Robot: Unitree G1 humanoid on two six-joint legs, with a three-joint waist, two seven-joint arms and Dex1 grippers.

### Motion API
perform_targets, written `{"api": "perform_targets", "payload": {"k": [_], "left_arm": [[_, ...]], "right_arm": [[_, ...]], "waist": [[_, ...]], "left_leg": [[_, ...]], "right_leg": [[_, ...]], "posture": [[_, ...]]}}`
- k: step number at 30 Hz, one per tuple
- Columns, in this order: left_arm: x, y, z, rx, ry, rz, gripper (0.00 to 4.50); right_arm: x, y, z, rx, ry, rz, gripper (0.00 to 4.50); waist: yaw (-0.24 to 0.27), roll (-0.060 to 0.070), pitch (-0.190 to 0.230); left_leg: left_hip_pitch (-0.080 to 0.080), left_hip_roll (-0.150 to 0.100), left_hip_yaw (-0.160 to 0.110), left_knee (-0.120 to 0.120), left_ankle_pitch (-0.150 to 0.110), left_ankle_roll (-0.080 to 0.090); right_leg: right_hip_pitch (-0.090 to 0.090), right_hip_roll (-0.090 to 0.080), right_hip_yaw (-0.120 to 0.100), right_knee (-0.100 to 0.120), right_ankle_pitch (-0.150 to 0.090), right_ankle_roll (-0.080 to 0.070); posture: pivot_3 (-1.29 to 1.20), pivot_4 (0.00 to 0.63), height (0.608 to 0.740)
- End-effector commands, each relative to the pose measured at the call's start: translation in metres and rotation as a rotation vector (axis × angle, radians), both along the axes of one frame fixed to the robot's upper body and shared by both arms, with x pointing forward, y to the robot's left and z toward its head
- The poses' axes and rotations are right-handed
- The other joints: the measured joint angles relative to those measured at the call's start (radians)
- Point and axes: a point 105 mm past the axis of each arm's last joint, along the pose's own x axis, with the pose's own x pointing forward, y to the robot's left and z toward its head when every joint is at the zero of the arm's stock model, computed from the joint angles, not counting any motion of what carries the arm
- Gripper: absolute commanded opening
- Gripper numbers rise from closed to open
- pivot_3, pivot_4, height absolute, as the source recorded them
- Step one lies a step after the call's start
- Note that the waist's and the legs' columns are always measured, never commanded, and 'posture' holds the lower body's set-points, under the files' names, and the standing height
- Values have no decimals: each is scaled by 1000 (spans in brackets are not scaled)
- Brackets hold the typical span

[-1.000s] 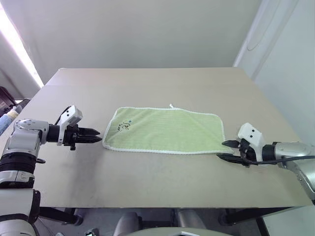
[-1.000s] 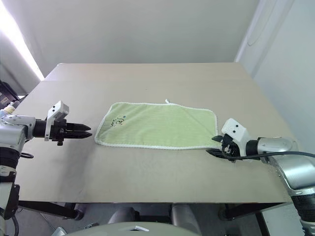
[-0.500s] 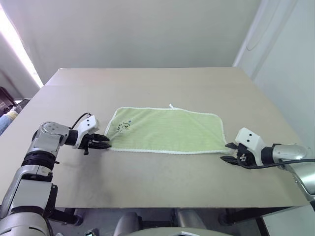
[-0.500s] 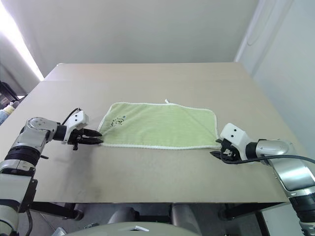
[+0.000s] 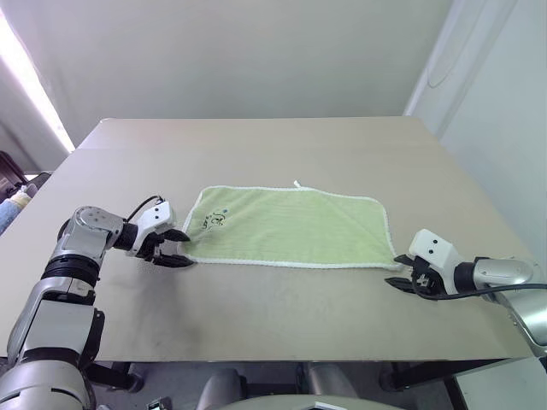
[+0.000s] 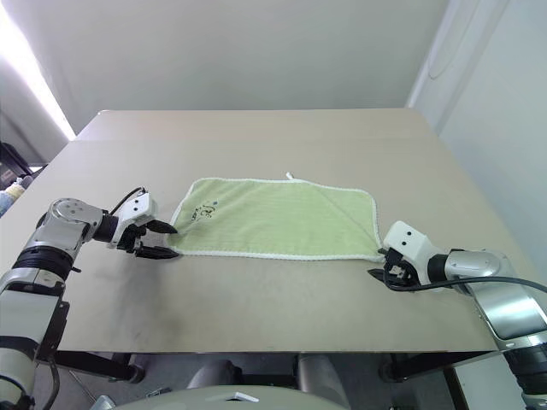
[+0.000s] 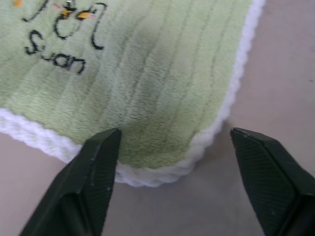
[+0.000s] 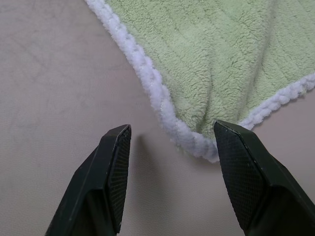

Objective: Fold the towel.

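Note:
The towel [image 5: 291,226] lies flat and spread on the table, light green with white edging. It has a dark emblem [image 5: 214,220] near its left end and a small white loop [image 5: 297,183] on its far edge. My left gripper [image 5: 184,249] is open at the towel's near left corner. In the left wrist view that corner [image 7: 162,167] lies between the two fingers [image 7: 96,182], untouched. My right gripper [image 5: 396,271] is open at the near right corner. In the right wrist view that corner's white edge [image 8: 197,145] sits between the fingers [image 8: 246,172], close to one pad.
The tan table [image 5: 282,316] extends well beyond the towel on all sides; its front edge runs just below both arms. A white wall panel [image 5: 496,128] stands close on the right. Some clutter [image 5: 13,205] sits off the table's left edge.
My left gripper dropped and moved right to the towel's near left corner, then opened wider around it. The right gripper has stayed open at the near right corner.

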Motion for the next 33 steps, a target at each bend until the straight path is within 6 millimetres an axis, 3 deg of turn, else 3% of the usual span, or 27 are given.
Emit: {"api": "perform_targets", "payload": {"k": [1,9,12,20,27,33], "left_arm": [[5,5,10,51,-42,-28,3684],[0,1,-3,96,-34,-91,3684],[-1,0,-4,99,-35,-105,2815],[-1,1,-6,122,-36,-130,5],[12,-5,7,68,-73,-72,0],[35,-10,55,-143,-106,81,0]], "right_arm": [[9,2,15,1,-78,1,2812],[12,0,16,-13,-100,-8,2812],[12,0,16,-16,-106,-5,2812],[14,3,17,-7,-138,-3,140],[18,9,26,41,-173,-1,65],[35,4,48,97,-276,-64,65]], "waist": [[0,0,0],[2,0,0],[1,1,0],[0,1,-1],[1,1,-1],[1,-1,0]], "left_leg": [[0,0,0,0,0,0],[0,0,0,0,0,0],[1,0,0,0,0,0],[1,0,0,0,0,0],[1,0,0,0,0,0],[0,0,0,0,0,0]], "right_leg": [[0,0,0,0,0,0],[0,0,0,0,0,0],[0,0,0,0,0,0],[1,0,0,0,0,0],[1,0,0,0,0,0],[0,0,0,1,0,0]], "posture": [[0,0,712],[0,0,712],[0,0,712],[0,0,712],[0,0,712],[0,0,712]]}}
